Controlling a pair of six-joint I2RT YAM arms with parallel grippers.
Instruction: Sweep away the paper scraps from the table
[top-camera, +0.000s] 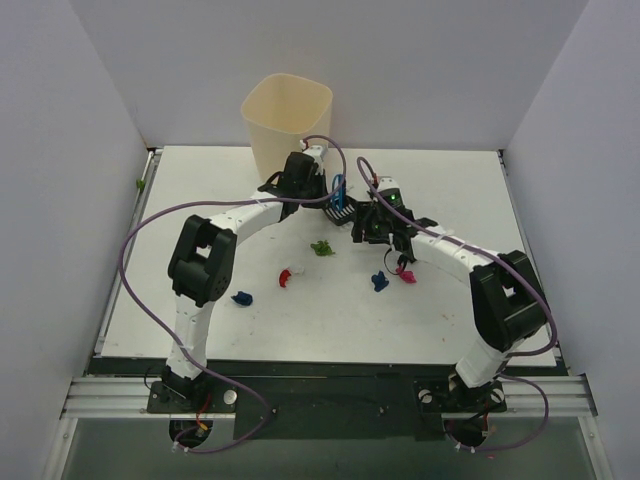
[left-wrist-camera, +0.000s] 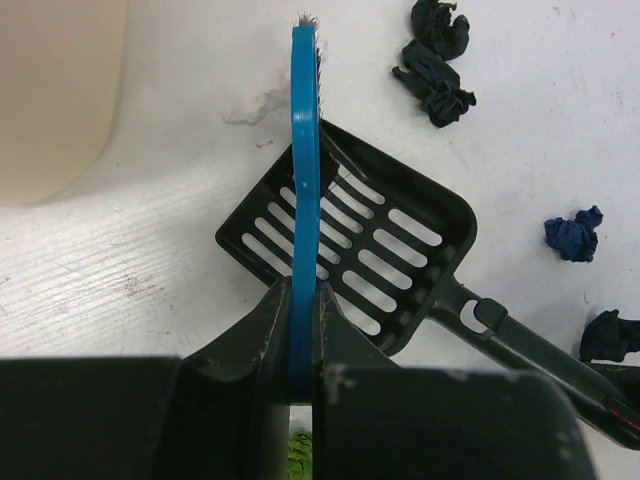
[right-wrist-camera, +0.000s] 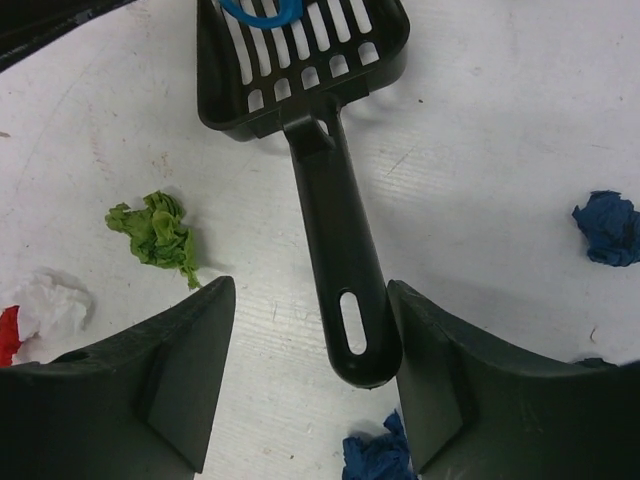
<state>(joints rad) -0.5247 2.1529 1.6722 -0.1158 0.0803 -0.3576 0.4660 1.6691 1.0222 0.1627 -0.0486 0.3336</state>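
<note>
My left gripper (top-camera: 322, 188) (left-wrist-camera: 303, 300) is shut on the small blue brush (left-wrist-camera: 305, 150), held edge-up over the head of the black slotted scoop (left-wrist-camera: 385, 260). The scoop lies on the white table (top-camera: 200, 200). My right gripper (top-camera: 385, 230) (right-wrist-camera: 310, 380) is open, its jaws on either side of the scoop handle (right-wrist-camera: 340, 260), which lies nearer the right one. Paper scraps lie around: green (top-camera: 322, 248) (right-wrist-camera: 155, 230), red-and-white (top-camera: 287, 276), blue (top-camera: 242, 298) (top-camera: 379, 281) (right-wrist-camera: 610, 228), magenta (top-camera: 406, 272), and dark ones (left-wrist-camera: 437, 70).
A cream plastic bin (top-camera: 288, 120) stands at the back of the table, just behind my left gripper. Pale panels wall the table on three sides. Purple cables loop from both arms over the table.
</note>
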